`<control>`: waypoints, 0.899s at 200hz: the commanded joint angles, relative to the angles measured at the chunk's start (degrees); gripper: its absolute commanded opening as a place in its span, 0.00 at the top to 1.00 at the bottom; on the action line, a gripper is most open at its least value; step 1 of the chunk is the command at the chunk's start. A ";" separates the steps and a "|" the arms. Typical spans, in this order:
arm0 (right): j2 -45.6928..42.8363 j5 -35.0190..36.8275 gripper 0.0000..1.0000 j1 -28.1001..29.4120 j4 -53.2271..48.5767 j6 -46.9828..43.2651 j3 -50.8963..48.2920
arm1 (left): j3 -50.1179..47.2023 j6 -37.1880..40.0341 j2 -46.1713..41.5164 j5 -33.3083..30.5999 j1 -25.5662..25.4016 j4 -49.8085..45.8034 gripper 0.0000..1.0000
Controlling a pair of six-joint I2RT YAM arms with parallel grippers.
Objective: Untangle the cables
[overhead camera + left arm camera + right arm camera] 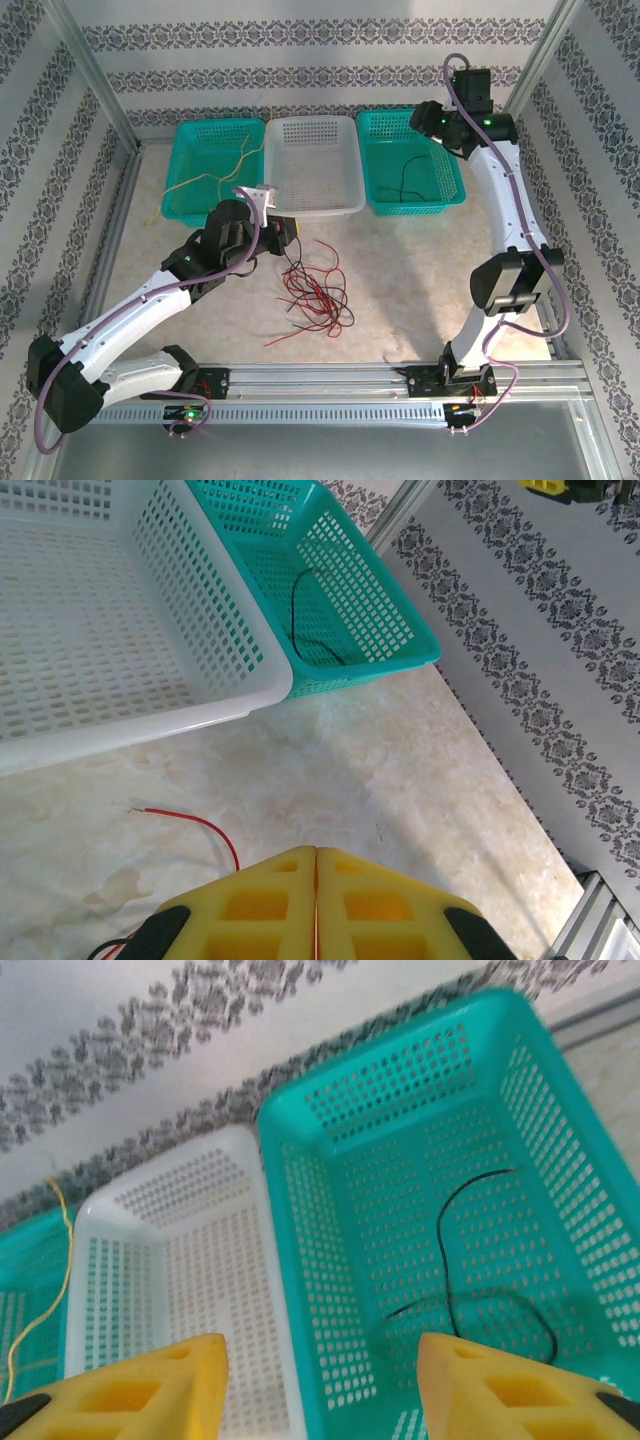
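A: Where are the cables?

B: Most sit in a loose tangle of red and black cables on the bench, between the two arms and just in front of the white basket. One black cable lies curled in the right teal basket. A yellow cable lies in the left teal basket, one end trailing out onto the bench.

A: And the hands?

B: The left hand is well above the bench by the tangle, its yellow fingers pressed together. A red cable runs toward it and passes under the fingers. Whether it is pinched I cannot tell. The right hand hangs above the right teal basket, fingers spread apart and holding nothing – the black cable lies below it on the basket floor
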 commanded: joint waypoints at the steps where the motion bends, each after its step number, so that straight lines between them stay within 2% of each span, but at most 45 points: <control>1: -9.71 -5.57 0.45 4.65 2.11 -1.00 -6.08 | 2.32 -2.50 0.93 0.66 -0.23 2.64 0.93; 18: -18.30 -8.75 0.42 10.07 6.92 -1.70 -16.65 | 4.95 -4.65 3.30 1.38 0.24 0.86 0.93; 49: -34.70 -11.07 0.35 24.87 17.68 -1.44 -37.43 | 10.29 -10.00 8.67 4.33 2.41 -3.09 0.95; 72: -44.19 -9.72 0.25 35.27 28.64 4.54 -51.49 | 11.59 -14.51 11.56 9.59 4.45 -1.04 0.96; 91: -48.41 -5.00 0.22 40.70 34.78 7.56 -59.37 | 11.68 -16.90 12.82 12.24 4.91 1.47 0.96; 103: -49.03 -1.76 0.21 42.10 37.40 9.22 -62.66 | 11.83 -17.40 13.36 13.21 4.96 1.92 0.96; 116: -47.51 -2.81 0.22 42.22 40.01 10.34 -64.22 | 12.38 -17.50 13.81 13.91 5.05 1.39 0.96; 161: -39.50 -4.85 0.27 42.61 39.96 7.46 -59.00 | 12.75 -16.77 13.94 16.25 4.98 0.42 0.96; 173: -38.26 -4.56 0.30 42.53 40.15 7.06 -58.32 | 12.53 -16.80 13.92 16.39 5.04 0.42 0.96; 180: -37.69 -4.48 0.36 42.57 40.01 6.87 -57.92 | 12.54 -16.79 13.92 16.48 5.11 0.30 0.96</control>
